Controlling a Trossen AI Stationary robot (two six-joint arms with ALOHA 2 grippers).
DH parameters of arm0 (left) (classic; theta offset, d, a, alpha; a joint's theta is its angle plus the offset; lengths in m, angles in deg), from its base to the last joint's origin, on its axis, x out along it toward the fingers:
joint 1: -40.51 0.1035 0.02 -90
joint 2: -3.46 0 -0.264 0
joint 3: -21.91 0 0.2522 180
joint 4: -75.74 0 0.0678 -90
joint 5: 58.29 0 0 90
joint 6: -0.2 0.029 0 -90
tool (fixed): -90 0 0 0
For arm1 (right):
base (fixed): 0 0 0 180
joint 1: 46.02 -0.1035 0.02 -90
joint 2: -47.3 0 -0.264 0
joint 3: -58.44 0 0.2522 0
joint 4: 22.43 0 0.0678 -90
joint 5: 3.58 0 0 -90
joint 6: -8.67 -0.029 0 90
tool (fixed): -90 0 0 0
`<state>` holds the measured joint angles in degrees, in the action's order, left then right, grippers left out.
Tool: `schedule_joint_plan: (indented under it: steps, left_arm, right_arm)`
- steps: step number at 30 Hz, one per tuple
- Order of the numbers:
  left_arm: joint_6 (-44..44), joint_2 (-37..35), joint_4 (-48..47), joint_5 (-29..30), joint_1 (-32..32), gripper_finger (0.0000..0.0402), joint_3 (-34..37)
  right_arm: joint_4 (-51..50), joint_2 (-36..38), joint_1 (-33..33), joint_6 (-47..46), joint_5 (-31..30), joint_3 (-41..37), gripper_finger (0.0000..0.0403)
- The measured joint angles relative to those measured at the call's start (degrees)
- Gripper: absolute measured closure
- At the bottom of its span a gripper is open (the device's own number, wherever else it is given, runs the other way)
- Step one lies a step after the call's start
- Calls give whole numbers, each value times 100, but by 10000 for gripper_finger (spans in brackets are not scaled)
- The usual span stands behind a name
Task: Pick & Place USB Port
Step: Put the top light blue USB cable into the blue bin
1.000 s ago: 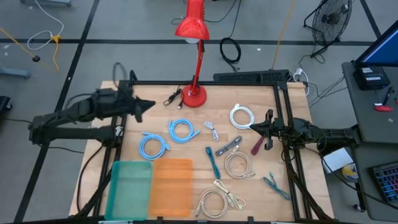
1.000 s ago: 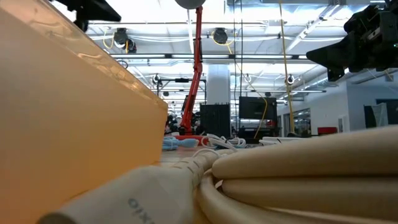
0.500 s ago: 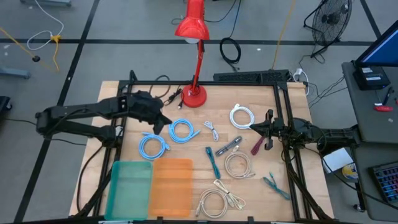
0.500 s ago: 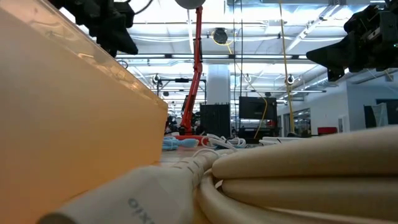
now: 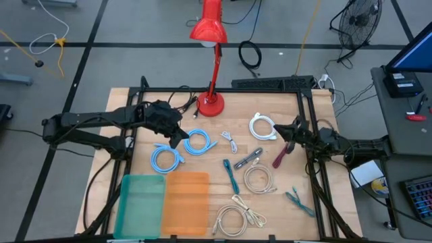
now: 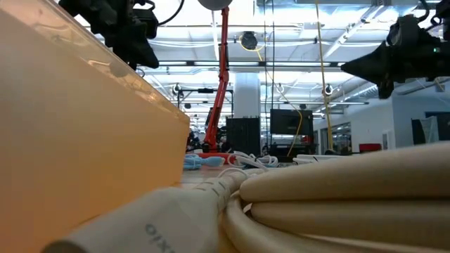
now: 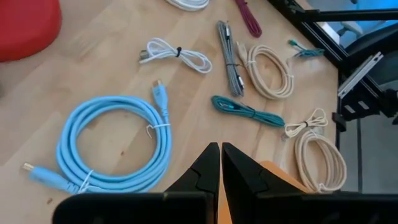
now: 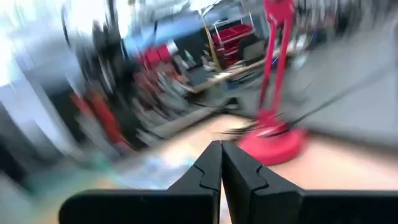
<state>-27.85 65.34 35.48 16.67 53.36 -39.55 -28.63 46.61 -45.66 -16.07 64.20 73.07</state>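
Left gripper (image 5: 181, 138) hovering over the blue cable coil (image 5: 197, 142), jaws clenched, empty — better opened before descending. Right gripper (image 5: 289, 129) clenched too, at far right.

Red lamp (image 5: 210, 40), light-blue cables (image 5: 197, 142)

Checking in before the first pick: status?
Left tool shut, empty, above blue cable coil. Right tool shut, empty, at table's right edge. No cable picked; bins empty. Nothing in the way.

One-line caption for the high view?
Left gripper, shut, hovers by two blue cables; right gripper turns, shut, near the white cable.
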Motion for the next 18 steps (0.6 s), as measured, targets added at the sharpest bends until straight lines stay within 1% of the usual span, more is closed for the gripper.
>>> schedule_joint_plan:
  steps: [3, 4, 5, 10, 13, 16, 18]
  left_arm:
    - [-15, -4, 2, -4, -73, 382, 0]
    - [-16, -4, 2, -3, -106, 382, 0]
    - [-18, -2, 2, 1, -141, 382, 0]
    - [-79, -2, 70, 136, -274, 382, 0]
    - [-81, -2, 172, 154, -301, 382, 0]
    - [-122, -2, 243, 156, -327, 382, 0]
    - [-139, -4, 302, 160, -355, 382, 0]
  right_arm:
    - [441, 2, -8, -2698, -33, 0, 403]
    - [578, 2, -7, -3287, -125, 0, 403]
    - [673, 2, -6, -3567, -305, 0, 403]
    - [1284, 4, -4, -4025, -1589, 0, 403]
    - [1712, 4, -2, -4069, -2280, 0, 403]
    - [2155, 4, 0, -4013, -2854, 0, 403]
    - [2541, 4, 0, -4061, -3119, 0, 403]
